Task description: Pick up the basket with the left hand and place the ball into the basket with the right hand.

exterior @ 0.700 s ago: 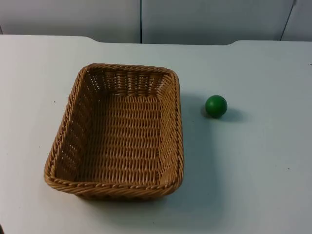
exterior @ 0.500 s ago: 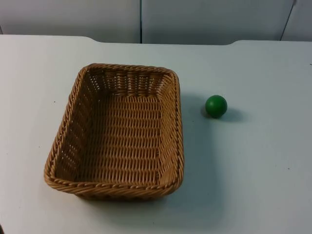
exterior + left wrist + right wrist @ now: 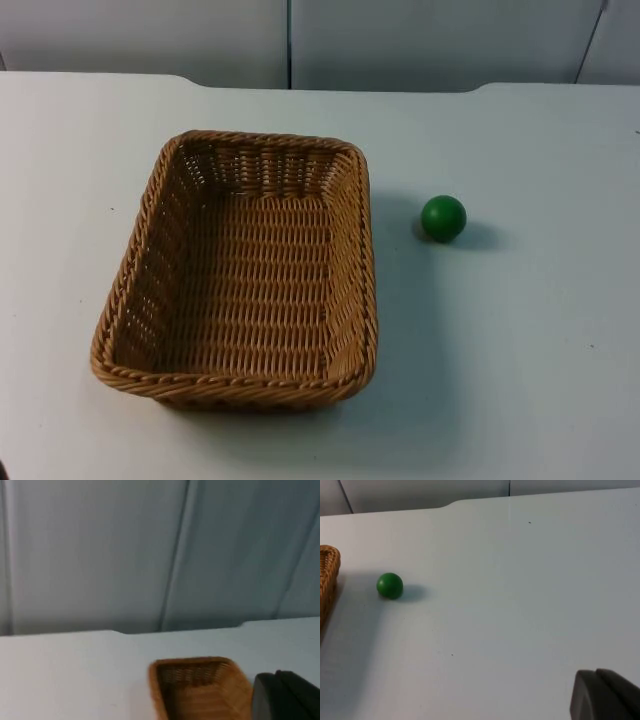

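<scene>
A brown wicker basket (image 3: 136, 262) stands upright on the white table, left of centre, with nothing in it. A small green ball (image 3: 443, 218) rests on the table a short way to the basket's right, apart from it. In the left wrist view, my left gripper (image 3: 285, 696) is held back from the basket (image 3: 200, 690), which lies ahead of it. My right gripper (image 3: 605, 696) is over bare table, well away from the ball (image 3: 389, 585) and the basket's rim (image 3: 327, 575). Neither gripper touches anything.
The white table (image 3: 520, 360) runs back to a grey partition wall (image 3: 400, 40). Open table surface lies around the basket and the ball.
</scene>
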